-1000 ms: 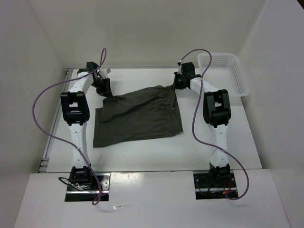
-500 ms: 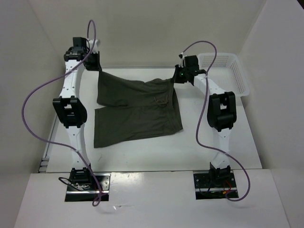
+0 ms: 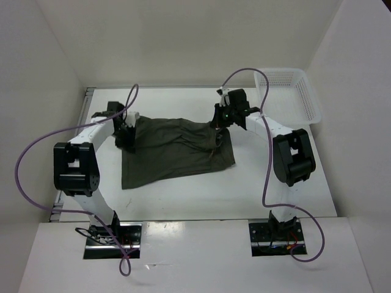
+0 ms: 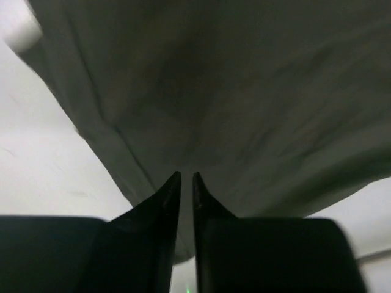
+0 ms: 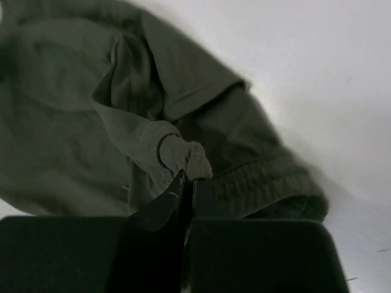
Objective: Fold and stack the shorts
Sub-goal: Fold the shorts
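The shorts [image 3: 177, 152] lie spread mid-table [image 3: 201, 198], near hem flat. At their far left corner the left gripper [image 4: 187, 178] shows only a thin slit between its fingers, and whether cloth is caught there cannot be told. At the far right corner the right gripper [image 5: 188, 178] is pinched tight on a bunched fold of the cloth. Beyond, far right, stands a white basket [image 3: 287, 91].

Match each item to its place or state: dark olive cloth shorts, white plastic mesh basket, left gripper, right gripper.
1. dark olive cloth shorts
2. white plastic mesh basket
3. left gripper
4. right gripper

a. far right corner
b. shut on a bunched fold of cloth
c. at the shorts' left edge
d. lying wrinkled in the middle

Pairs: 1-d, 2-a, 3-c, 4-b
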Controlling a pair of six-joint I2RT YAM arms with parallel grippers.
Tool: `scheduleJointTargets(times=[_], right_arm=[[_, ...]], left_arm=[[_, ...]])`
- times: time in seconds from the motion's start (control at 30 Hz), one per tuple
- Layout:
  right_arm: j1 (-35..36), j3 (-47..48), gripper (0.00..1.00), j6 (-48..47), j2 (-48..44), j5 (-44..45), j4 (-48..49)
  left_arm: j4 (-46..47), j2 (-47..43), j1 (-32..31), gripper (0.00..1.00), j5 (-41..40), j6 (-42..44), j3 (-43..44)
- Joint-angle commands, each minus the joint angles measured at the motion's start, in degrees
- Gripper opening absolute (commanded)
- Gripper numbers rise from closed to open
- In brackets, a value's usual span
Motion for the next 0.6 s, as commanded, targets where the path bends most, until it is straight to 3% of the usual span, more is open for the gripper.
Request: scheduleJointTargets(times=[0.0, 0.07, 0.17, 0.33, 0.57], right_arm=[[0.50, -4.04, 0.00, -2.44, -3.08, 0.15, 3.31], [0.50, -5.36, 0.00, -3.23, -3.08, 0.67, 2.78], [1.03, -6.94, 0.00, -3.85, -3.08, 0.67, 2.25], [1.56, -7.47, 0.00, -3.85, -3.08, 0.67, 2.87], [1.56, -7.47, 0.00, -4.38, -3.08, 0.67, 2.26]], left_arm=[[1.27, -2.62, 1.44, 0.24, -1.50, 0.23, -5.80], [0.13, -3.24, 2.14, 0.37, 0.87, 0.23, -6.51], [0.12, -4.29, 3.64, 0.46, 2.63, 0.23, -5.91], [1.79, 0.00, 7.50, 0.47, 6.23, 0.23, 4.01], [1.80, 18.63, 9.44, 0.47, 12.38, 0.23, 21.42]])
